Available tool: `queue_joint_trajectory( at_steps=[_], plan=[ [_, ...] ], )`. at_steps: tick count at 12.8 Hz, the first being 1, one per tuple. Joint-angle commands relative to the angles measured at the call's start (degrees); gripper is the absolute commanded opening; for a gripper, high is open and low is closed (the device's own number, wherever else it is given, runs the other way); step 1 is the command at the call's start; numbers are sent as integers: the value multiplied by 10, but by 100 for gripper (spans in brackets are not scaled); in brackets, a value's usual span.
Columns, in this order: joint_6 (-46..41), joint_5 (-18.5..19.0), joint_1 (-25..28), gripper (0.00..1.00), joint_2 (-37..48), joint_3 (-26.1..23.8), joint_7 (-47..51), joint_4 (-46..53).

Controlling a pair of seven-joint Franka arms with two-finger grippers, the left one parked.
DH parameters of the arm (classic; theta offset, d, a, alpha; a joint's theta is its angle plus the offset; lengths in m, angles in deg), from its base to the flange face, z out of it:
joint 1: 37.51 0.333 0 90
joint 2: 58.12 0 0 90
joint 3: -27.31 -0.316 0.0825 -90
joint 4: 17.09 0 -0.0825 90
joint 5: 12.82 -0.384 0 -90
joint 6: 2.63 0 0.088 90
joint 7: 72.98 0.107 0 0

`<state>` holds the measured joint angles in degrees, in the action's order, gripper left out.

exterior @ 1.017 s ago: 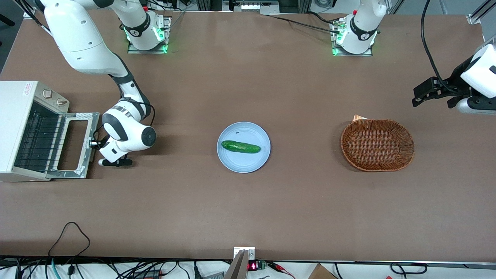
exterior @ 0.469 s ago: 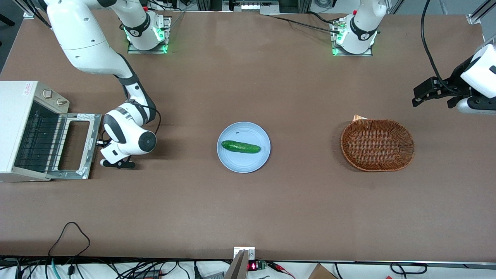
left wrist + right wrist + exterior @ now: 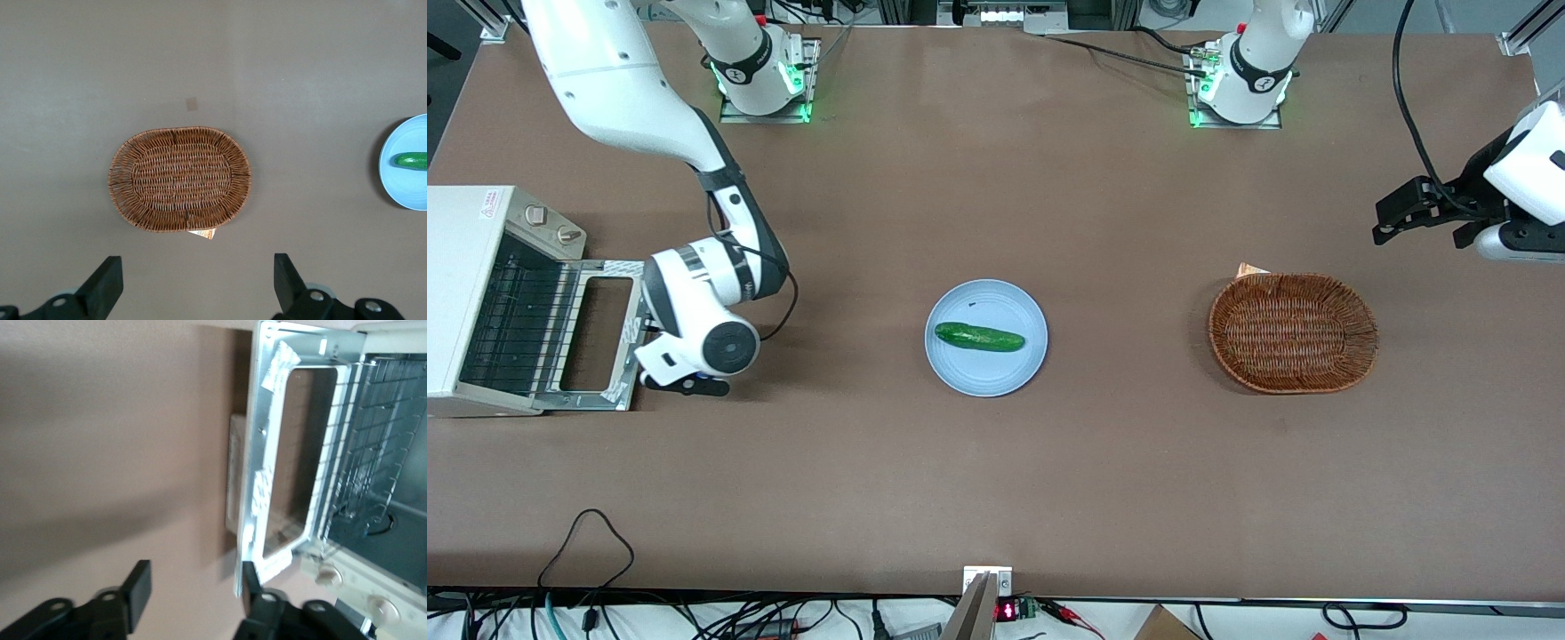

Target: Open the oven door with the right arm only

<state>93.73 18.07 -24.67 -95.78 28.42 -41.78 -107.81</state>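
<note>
Brown bench (image 3: 996,480) carries a white oven (image 3: 467,267) at the working arm's end. Its door (image 3: 600,333) lies folded down flat, racks exposed. Just beside the door's outer edge, the right arm's (image 3: 618,84) hand (image 3: 193,597) hovers released, fingers spread and gripping nothing. Mid-bench, a cucumber (image 3: 979,337) rests on a blue plate (image 3: 985,373); a basket (image 3: 1293,332) sits toward the parked arm's end.

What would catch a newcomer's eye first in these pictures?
The oven door lies folded down flat at the working arm's end of the table, with the open gripper beside its outer edge. Mid-table a cucumber lies on a blue plate; a wicker basket sits toward the parked arm's end.
</note>
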Motion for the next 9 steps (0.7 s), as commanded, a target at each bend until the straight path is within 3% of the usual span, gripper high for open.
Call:
queue_joint_trajectory(
  at_steps=[1, 5, 9],
  plan=[
    [-76, -73, 1, 99, 15, 3, -58, 61],
    [-190, -204, -11, 99, 71, 13, -118, 127],
    [-200, -320, -64, 99, 145, 12, -158, 139]
  ],
)
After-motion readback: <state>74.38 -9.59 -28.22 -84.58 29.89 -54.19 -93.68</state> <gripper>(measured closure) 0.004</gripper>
